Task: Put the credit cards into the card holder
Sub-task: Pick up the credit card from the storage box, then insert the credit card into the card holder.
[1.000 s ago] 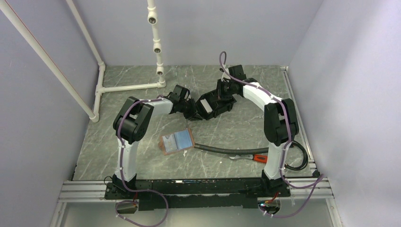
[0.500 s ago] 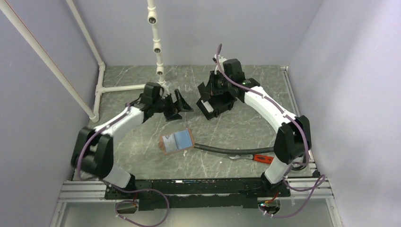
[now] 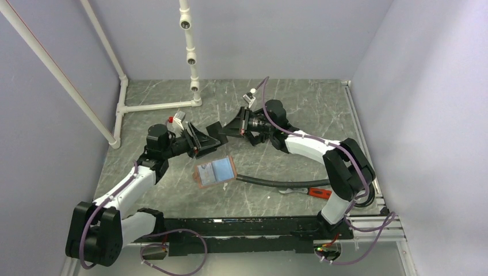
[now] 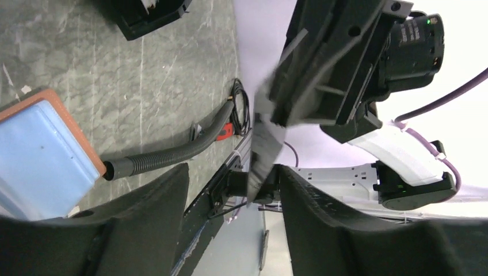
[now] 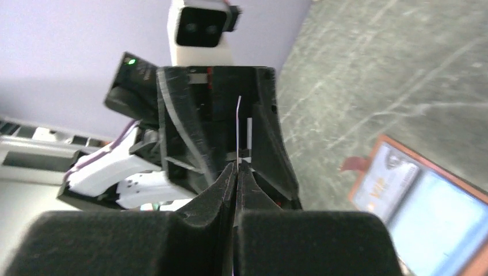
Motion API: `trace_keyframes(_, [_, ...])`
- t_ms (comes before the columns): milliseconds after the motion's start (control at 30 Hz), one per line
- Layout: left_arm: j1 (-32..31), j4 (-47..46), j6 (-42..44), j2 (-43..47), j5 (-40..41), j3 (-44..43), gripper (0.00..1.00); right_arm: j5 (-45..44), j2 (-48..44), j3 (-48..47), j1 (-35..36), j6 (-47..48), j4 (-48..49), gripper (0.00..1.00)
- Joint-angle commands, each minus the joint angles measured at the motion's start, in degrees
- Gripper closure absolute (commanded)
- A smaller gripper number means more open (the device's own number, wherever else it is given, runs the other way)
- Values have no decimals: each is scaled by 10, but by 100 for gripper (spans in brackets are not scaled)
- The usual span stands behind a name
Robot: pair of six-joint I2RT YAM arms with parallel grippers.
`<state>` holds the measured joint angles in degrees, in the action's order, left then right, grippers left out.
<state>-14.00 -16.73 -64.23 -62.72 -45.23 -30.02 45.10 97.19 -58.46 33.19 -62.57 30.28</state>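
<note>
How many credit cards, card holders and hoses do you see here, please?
Credit cards: 2 (1 in the right gripper, 1 in the black box)
Card holder: 1
Black hose: 1
Total: 4

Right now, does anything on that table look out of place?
Yes: a black ribbed hose and a red-handled tool lie just right of the open card holder, unrelated to the task. Nothing looks spilled or damaged.
</note>
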Motion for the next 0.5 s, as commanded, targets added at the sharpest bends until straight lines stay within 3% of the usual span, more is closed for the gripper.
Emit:
trace_keyframes(0, [9,-99,-58,23,-8,13,43,16,-13,7,16,-69,153,100])
trace_keyframes(100, [22,-98,-65,46,4,27,60,13,-13,17,24,-60,146,100])
trace_keyframes(167, [32,-73,-51,61,8,26,77,15,-11,29,27,-57,144,100])
trace_keyframes(233, [40,12,-9,73,10,11,97,20,-9,31,27,-31,108,100])
trace_keyframes(367, [42,364,162,62,90,-79,100,-46,1,-40,31,197,-224,55])
trace_keyframes(400, [42,421,200,42,98,-95,100,-55,13,-62,37,249,-285,50])
trace_keyframes(467, [41,482,240,24,105,-100,100,-38,47,-93,48,314,-373,50])
